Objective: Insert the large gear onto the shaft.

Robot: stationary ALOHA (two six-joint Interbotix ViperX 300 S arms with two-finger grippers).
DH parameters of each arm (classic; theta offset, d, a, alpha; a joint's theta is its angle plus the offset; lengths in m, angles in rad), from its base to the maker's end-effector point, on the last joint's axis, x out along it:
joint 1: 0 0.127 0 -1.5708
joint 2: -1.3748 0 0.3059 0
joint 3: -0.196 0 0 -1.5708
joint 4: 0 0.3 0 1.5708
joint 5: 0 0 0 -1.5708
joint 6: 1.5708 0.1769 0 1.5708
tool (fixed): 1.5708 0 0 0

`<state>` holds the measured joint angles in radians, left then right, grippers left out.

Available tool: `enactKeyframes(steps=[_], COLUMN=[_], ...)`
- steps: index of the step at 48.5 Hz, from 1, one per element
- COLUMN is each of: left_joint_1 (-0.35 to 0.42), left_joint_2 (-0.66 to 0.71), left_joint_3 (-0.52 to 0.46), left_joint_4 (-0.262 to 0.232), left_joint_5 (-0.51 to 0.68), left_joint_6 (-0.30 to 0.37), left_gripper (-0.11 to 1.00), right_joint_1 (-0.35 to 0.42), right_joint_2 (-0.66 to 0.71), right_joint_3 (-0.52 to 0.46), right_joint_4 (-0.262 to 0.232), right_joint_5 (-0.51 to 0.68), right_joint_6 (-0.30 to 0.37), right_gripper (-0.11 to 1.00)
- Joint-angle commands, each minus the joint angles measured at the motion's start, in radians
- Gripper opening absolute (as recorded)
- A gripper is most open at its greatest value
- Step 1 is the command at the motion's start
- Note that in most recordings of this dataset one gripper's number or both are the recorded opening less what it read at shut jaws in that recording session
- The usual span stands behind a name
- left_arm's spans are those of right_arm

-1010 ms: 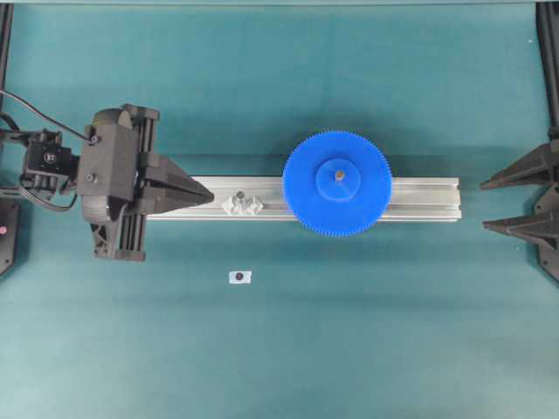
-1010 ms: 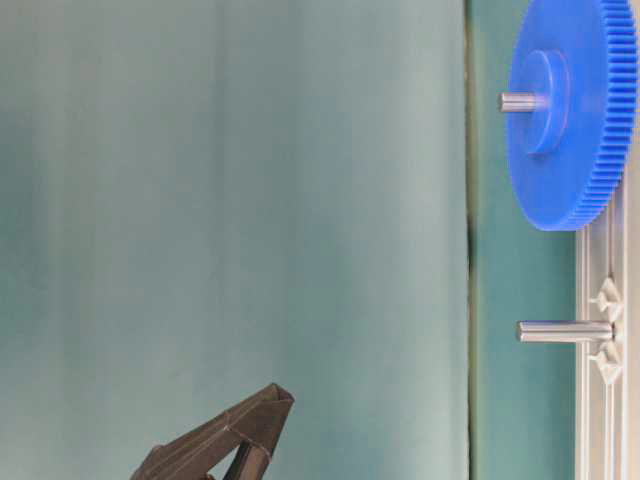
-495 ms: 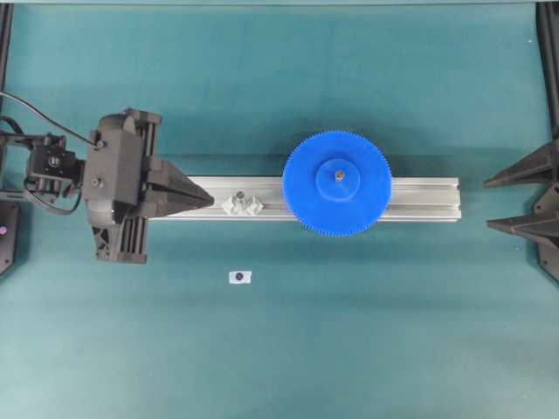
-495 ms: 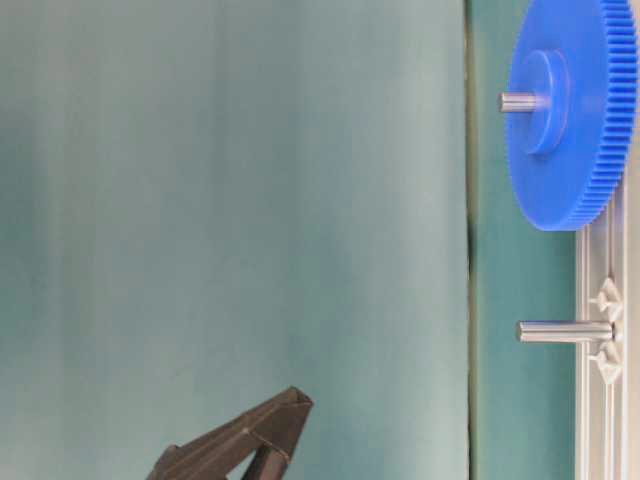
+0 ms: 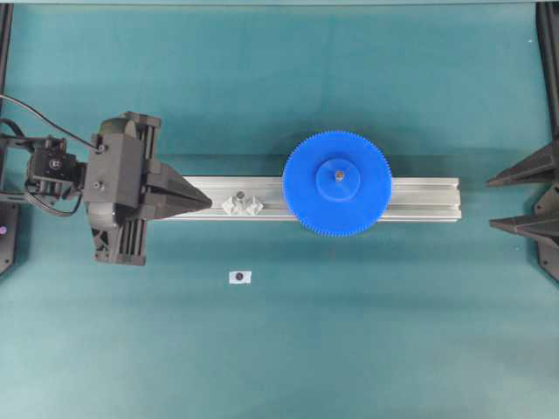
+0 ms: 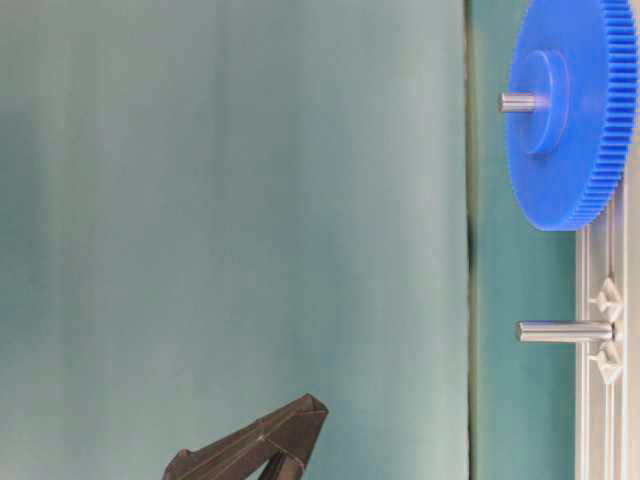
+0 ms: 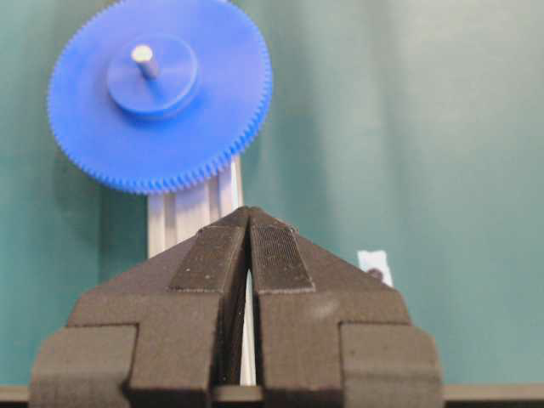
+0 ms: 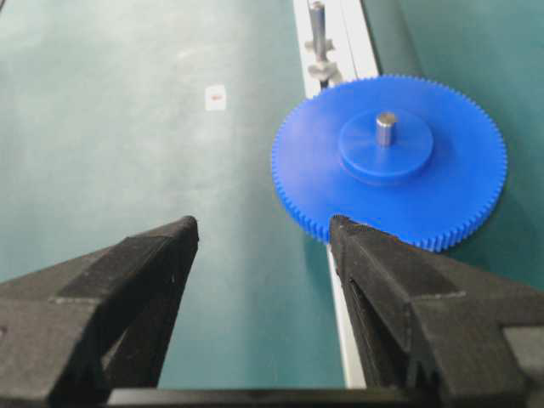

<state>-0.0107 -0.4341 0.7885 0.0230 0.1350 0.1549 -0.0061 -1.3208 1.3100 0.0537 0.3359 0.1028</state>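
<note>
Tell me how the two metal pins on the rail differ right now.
The shaft carries the large gear, only its tip poking from the hub; the second pin stands bare, full length showing. The second pin's base brackets show; the shaft's are hidden under the gear. Both are silvery, upright, on the same rail.

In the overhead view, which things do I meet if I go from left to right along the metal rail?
left gripper → bare pin with brackets → large gear on its shaft → free end of the aluminium rail → right gripper, at the picture's edge.
</note>
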Motion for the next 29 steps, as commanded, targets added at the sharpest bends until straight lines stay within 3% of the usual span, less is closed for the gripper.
enactKeyframes(steps=[1, 29], left_joint_1=[-0.005, -0.006], left_joint_2=[-0.006, -0.006], left_joint_3=[-0.008, 0.018], left_joint_4=[0.003, 0.005], left_joint_5=[-0.009, -0.020], left_joint_6=[0.002, 0.003], left_gripper=[0.01, 0.01], right_joint_1=[-0.002, -0.002], right_joint_2=[0.012, 0.014], right_joint_3=[-0.011, 0.006], right_joint_4=[0.000, -0.002], right_joint_5=[-0.003, -0.009], right_joint_6=[0.008, 0.008], right_gripper=[0.73, 0.73])
